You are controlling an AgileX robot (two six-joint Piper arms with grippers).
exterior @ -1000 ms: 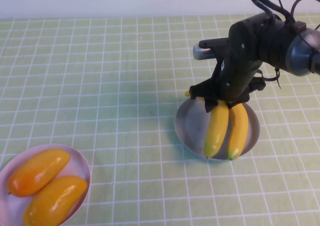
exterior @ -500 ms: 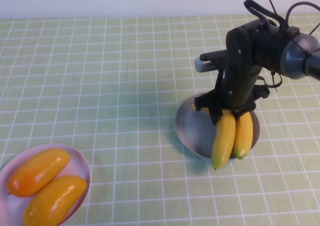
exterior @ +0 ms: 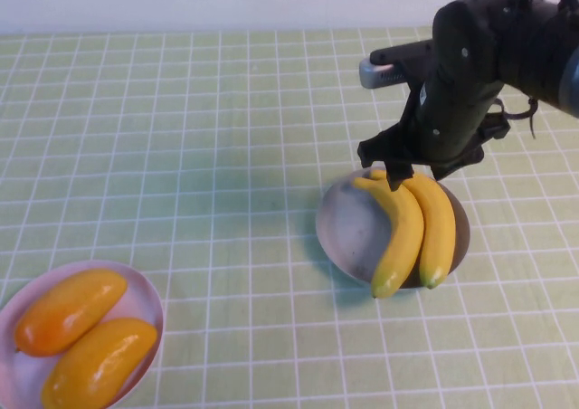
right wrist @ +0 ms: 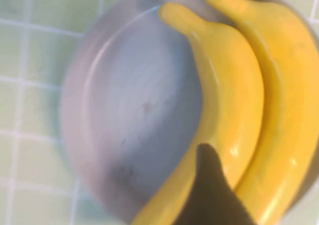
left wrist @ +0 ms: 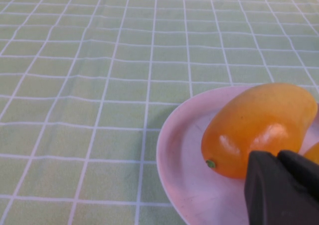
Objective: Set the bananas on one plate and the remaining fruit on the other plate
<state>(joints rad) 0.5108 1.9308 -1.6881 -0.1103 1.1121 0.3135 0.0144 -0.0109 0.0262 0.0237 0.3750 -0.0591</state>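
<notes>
At the near left corner of the green checked surface [exterior: 226,137], two mangoes [exterior: 68,309] lie side by side on the pink-lilac plate [exterior: 145,293]. The left claw [left wrist: 281,187] sits just beside one mango; I cannot tell how its fingers stand. To the right, two bananas [exterior: 403,237] lie together on the grey-blue plate [exterior: 348,223]. The right claw [exterior: 412,169] hovers over their far ends, fingers apart, gripping nothing.

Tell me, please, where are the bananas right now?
In the high view, both bananas lie side by side on the grey plate, right of centre, just below the right tool.
</notes>
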